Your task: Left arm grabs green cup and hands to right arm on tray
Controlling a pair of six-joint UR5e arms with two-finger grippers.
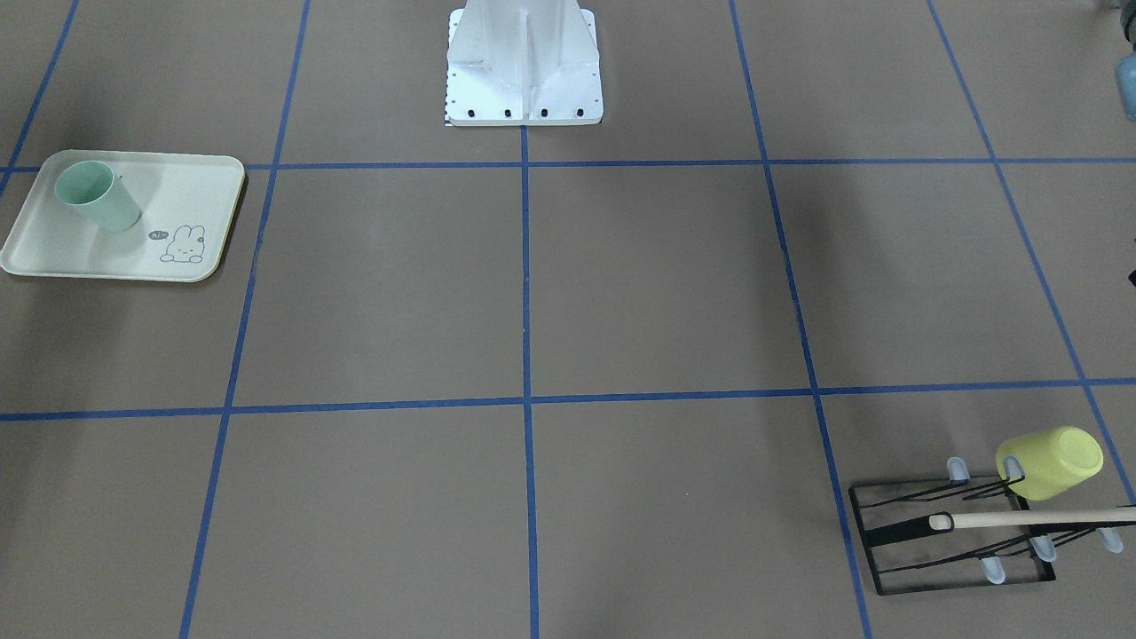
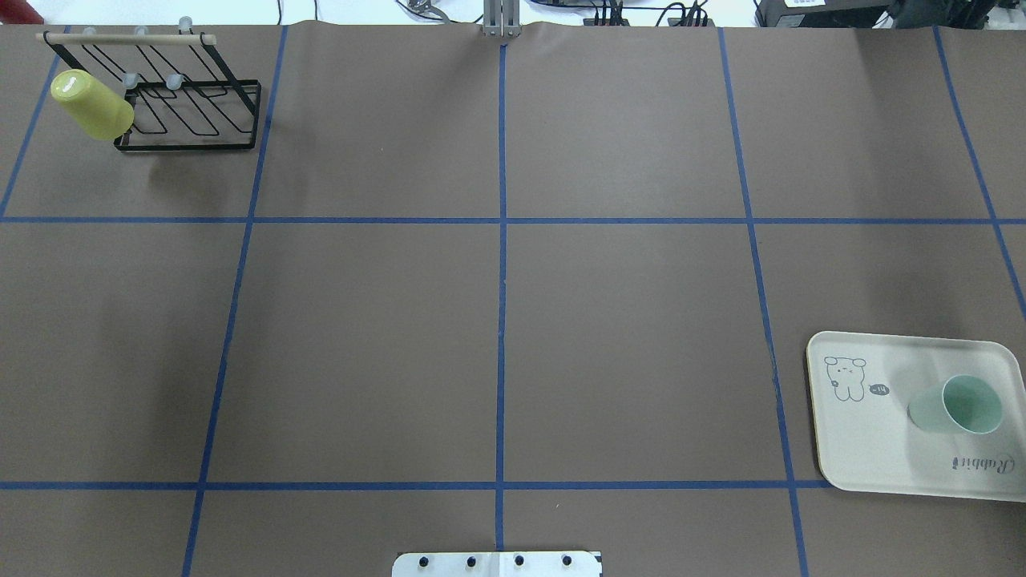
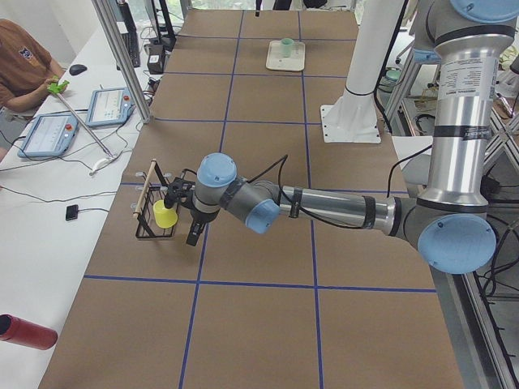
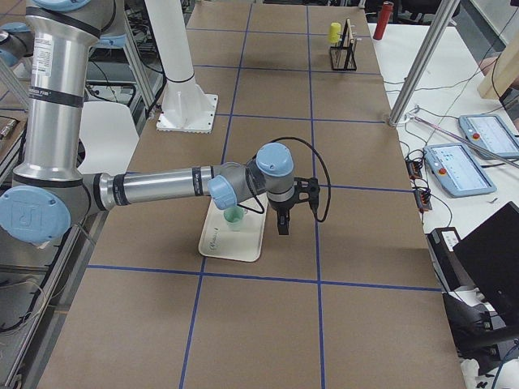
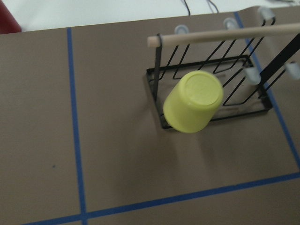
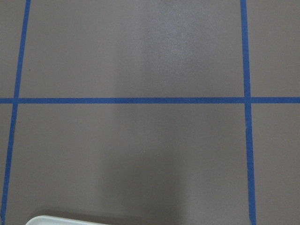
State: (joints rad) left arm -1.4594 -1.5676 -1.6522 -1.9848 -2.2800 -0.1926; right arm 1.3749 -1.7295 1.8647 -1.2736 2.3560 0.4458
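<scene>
The green cup (image 2: 958,405) stands upright, mouth up, on the cream tray (image 2: 882,449), at about 3 o'clock from the tray's rabbit drawing (image 2: 845,377). In the overhead view the tray lies at roughly 4 o'clock from the middle of the brown table (image 2: 625,320), which is marked off by blue tape lines (image 2: 502,320). Neither arm shows in that view. In the exterior right view the right arm (image 4: 154,188) reaches out well above the table, and the right gripper (image 4: 281,225) points down just past the tray's edge. The cup sits at about 9 o'clock from it, near but apart, with nothing between the fingers. From this side view alone I cannot tell whether its jaws are spread or closed. The right wrist camera sees only table, tape and a corner of the tray at its lower left. The left arm (image 3: 332,207) stretches towards the other end of the table, well apart from the green cup, which in the exterior left view lies far off at about 1 o'clock from the left gripper (image 3: 192,237). That gripper hangs just beside a black wire rack (image 3: 150,219) with a wooden bar (image 5: 220,36) across its top. A yellow-green cup (image 5: 193,101) is hung bottom-outward on the rack, at roughly 10 o'clock from the gripper. The left gripper's jaws are wide open.
</scene>
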